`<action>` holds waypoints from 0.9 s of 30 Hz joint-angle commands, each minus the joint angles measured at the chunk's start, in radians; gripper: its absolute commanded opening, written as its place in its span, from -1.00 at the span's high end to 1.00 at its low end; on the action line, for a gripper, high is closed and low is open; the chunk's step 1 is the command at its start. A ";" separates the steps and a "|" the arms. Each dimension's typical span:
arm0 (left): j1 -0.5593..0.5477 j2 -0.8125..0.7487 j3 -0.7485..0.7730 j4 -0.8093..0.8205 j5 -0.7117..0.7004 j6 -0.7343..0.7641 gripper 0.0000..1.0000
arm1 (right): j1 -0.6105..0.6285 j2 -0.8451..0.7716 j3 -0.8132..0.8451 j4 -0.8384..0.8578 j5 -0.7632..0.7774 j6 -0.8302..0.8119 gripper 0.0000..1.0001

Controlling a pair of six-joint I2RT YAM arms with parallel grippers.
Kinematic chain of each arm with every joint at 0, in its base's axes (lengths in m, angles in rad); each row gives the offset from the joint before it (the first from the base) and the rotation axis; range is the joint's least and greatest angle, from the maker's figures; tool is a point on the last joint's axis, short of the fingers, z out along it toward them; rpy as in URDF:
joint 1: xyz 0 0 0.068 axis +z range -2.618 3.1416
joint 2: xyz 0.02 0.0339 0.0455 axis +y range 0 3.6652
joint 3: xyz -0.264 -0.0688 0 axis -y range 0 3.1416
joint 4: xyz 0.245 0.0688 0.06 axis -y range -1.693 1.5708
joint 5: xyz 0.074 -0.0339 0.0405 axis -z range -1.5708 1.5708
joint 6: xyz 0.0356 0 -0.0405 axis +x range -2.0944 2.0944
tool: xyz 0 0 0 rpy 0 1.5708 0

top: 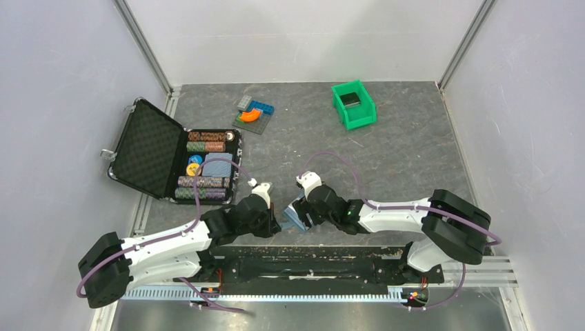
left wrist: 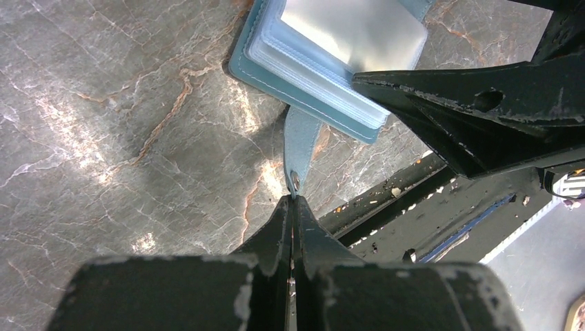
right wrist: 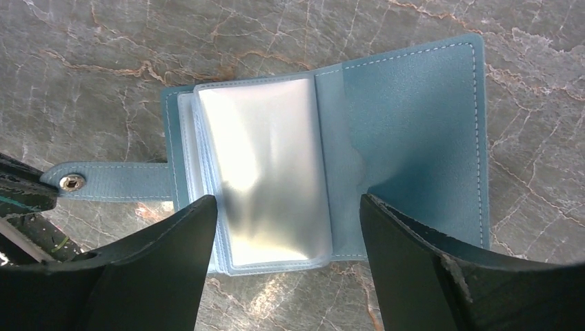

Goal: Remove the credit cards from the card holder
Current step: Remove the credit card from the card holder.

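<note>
The teal-blue card holder (right wrist: 414,131) lies open on the marble table near the front edge, between my two grippers (top: 295,215). Its stack of clear plastic sleeves (right wrist: 265,172) shines with glare, and no dark credit card shows in them. My left gripper (left wrist: 294,201) is shut on the tip of the holder's snap strap (left wrist: 301,145), which also shows in the right wrist view (right wrist: 110,181). My right gripper (right wrist: 288,214) is open, with its two fingers (right wrist: 172,262) either side of the sleeves, just above them. In the top view the left gripper (top: 278,224) and the right gripper (top: 303,209) almost meet.
An open black foam-lined case (top: 148,148) with striped poker chips stands at the left. A green bin (top: 354,105) with a dark flat thing inside is at the back right. Toy bricks (top: 254,112) lie at the back middle. The black base rail (left wrist: 441,200) runs just in front of the holder.
</note>
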 commanded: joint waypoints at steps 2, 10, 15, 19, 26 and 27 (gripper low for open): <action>0.000 -0.023 -0.010 0.009 -0.020 -0.031 0.95 | 0.014 -0.014 -0.016 0.032 0.035 -0.016 -0.58; 0.001 -0.021 -0.008 0.010 -0.018 -0.027 0.95 | 0.025 -0.029 -0.044 0.089 -0.010 -0.017 -0.40; 0.000 -0.017 -0.014 0.013 -0.017 -0.028 0.96 | 0.027 -0.045 -0.056 0.117 -0.038 -0.009 -0.43; 0.000 -0.022 -0.018 0.015 -0.018 -0.030 0.95 | 0.028 -0.068 -0.062 0.137 -0.042 -0.005 -0.37; 0.000 -0.021 -0.019 0.020 -0.017 -0.031 0.95 | 0.029 -0.030 -0.041 0.150 -0.077 -0.011 -0.30; 0.000 -0.020 -0.019 0.021 -0.017 -0.031 0.95 | 0.030 -0.022 -0.038 0.149 -0.077 -0.010 -0.35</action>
